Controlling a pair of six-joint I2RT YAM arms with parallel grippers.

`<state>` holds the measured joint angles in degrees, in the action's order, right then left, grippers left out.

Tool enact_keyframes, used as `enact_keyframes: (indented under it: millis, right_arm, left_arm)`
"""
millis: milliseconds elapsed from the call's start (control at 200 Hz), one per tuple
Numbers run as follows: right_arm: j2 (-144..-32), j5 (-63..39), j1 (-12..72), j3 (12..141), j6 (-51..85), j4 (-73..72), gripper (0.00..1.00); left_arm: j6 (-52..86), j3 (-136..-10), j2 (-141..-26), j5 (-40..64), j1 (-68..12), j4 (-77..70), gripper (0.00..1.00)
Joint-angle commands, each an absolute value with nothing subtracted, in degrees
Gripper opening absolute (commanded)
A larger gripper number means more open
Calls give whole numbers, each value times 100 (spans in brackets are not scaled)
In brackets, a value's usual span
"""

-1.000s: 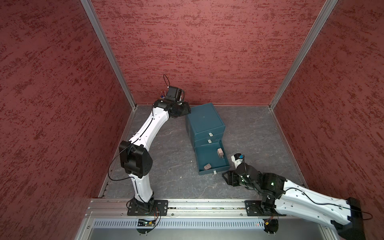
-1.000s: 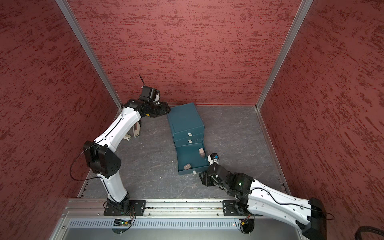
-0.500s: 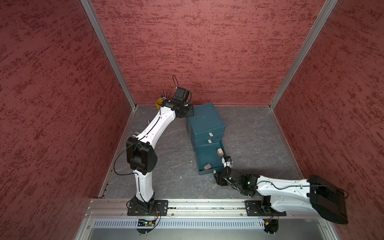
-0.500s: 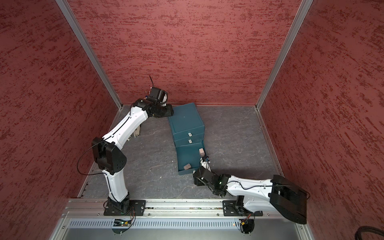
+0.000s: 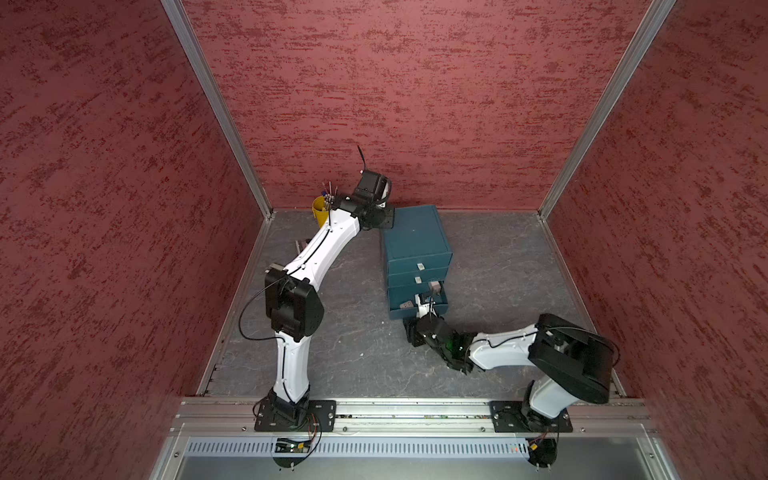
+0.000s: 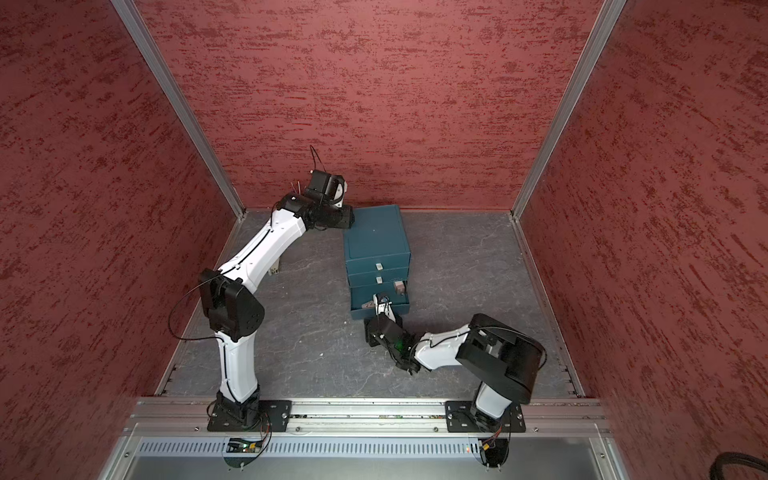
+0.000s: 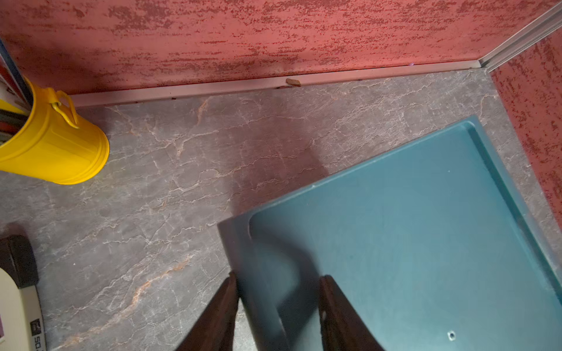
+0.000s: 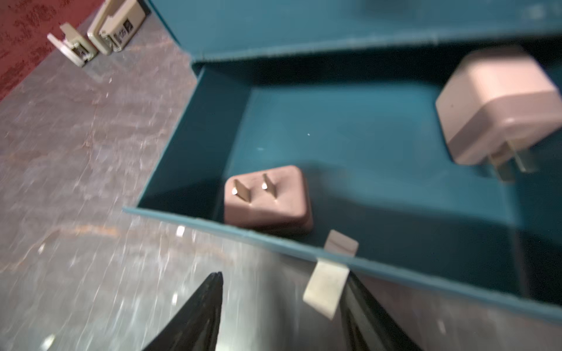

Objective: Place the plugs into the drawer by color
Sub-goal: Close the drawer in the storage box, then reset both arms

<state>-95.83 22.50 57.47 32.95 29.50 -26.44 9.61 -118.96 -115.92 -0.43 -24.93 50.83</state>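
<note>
Right wrist view: two pink plugs [image 8: 267, 197] are seen in the open bottom drawer [image 8: 206, 130], right fingers [image 8: 197, 313] spread by its pull tab [image 8: 327, 285], left fingers [image 7: 219, 313] set astride the cabinet [image 7: 410, 228] corner, grip unclear; other plugs unseen.

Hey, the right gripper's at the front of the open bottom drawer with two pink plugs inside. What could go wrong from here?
The pull tab lies hard by one finger of the open right gripper, off centre; closing now might nudge rather than pinch it.
The paler plug sits at the drawer back; pushed in, it might catch on the cabinet.
The left gripper straddles only a cabinet corner, so the cabinet could twist.
</note>
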Motion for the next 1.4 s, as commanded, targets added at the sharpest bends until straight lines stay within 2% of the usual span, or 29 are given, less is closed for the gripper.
enact_keyframes:
  millis: [0, 185, 366, 546, 676, 766, 822, 832, 842, 852, 897, 967, 1057, 1102, 1192, 1232, 1287, 1337, 1398]
  right_arm:
    - [-10073, 2575, 5531, 3680, 2152, -3826, 64]
    - [-10826, 2764, 5354, 4134, 1603, -4554, 65]
    - [-11380, 2822, 5293, 4625, 1084, -4663, 66]
    - [-11288, 2745, 5445, 4392, 703, -4900, 66]
    - [-10103, 3111, 6010, 3454, 97, -4979, 67]
    - [-8539, 2923, 6025, 3366, 374, -3083, 68]
    - [-7550, 2933, 6008, 3475, 457, -1931, 75]
    - [-7396, 2944, 6004, 3503, 459, -1755, 78]
    - [-7252, 2953, 5997, 3528, 464, -1581, 81]
    - [-7108, 2975, 5984, 3565, 463, -1399, 84]
    - [-6541, 3040, 5912, 3775, 451, -616, 90]
    - [-5907, 3415, 5685, 4165, 413, 323, 93]
    - [-5406, 3910, 5220, 4527, 389, 972, 96]
    - [-5300, 4454, 5052, 4466, 117, 772, 97]
    - [-5247, 5350, 4945, 3670, -1683, -1405, 98]
    - [-5264, 5620, 4701, 3354, -1979, -2329, 98]
    - [-5212, 5481, 4146, 3075, -1635, -2601, 98]
    - [-5235, 5175, 3516, 2851, -1056, -2374, 98]
    - [-5448, 5182, 2741, 2681, -134, -2031, 98]
  left_arm:
    - [757, -11733, -11621, 40, -2664, 4985, 44]
    - [710, -11316, -11436, -94, -2636, 4776, 43]
    - [576, -11120, -11339, -152, -2616, 4658, 42]
    - [590, -11115, -11270, -123, -2597, 4624, 44]
    - [753, -11292, -11066, -339, -2599, 4704, 62]
    - [854, -11329, -10652, -604, -2601, 4620, 75]
    - [892, -11312, -10314, -764, -2592, 4517, 83]
    - [900, -11294, -10249, -789, -2593, 4495, 86]
    - [908, -11281, -10171, -839, -2588, 4475, 97]
    - [913, -11253, -10117, -871, -2585, 4445, 99]
    - [940, -11143, -9764, -1034, -2575, 4287, 100]
    - [989, -10792, -9148, -1289, -2528, 3931, 100]
    - [892, -9741, -8164, -2034, -2481, 2967, 100]
    - [566, -8985, -7634, -2150, -2448, 2262, 100]
    - [-40, -7072, -6668, -2629, -2324, 266, 100]
    - [-411, -5973, -6287, -2943, -2271, -1100, 100]
    - [-1053, -4479, -5936, -3000, -2088, -3245, 100]
    - [-929, -4010, -5819, -2848, -1611, -3018, 100]
    - [-445, -3534, -5932, -3132, -1157, -2843, 100]
